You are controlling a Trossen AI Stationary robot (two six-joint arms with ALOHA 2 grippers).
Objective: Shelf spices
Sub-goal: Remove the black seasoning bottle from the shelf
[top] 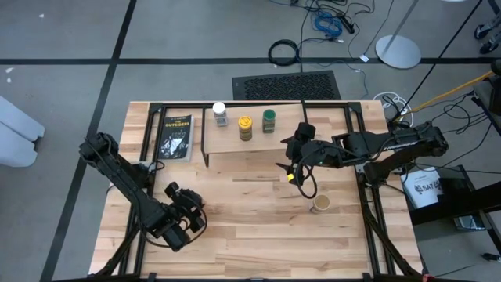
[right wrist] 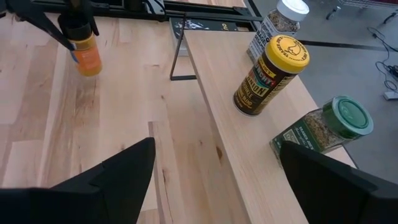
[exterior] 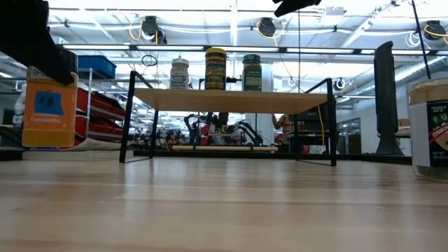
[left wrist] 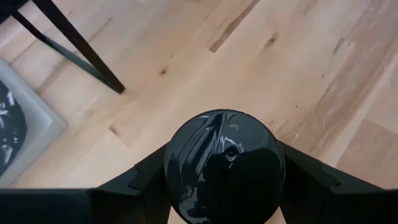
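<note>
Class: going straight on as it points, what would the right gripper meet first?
The open right gripper would probably meet the shelf plank first, short of the yellow-lidded jar; depth is unclear. The left gripper holds the dark-lidded jar.

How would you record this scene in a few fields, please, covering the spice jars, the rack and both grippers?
on shelf: white-lidded jar, yellow-lidded jar, green-lidded jar, all upright
on table: tan-lidded jar, upright, off the shelf
left gripper: shut on orange jar with dark lid, away from the shelf
right gripper: open, empty, beside the shelf's front edge
also on table: black packet, flat beside the shelf
unshelved: two of five jars
</note>
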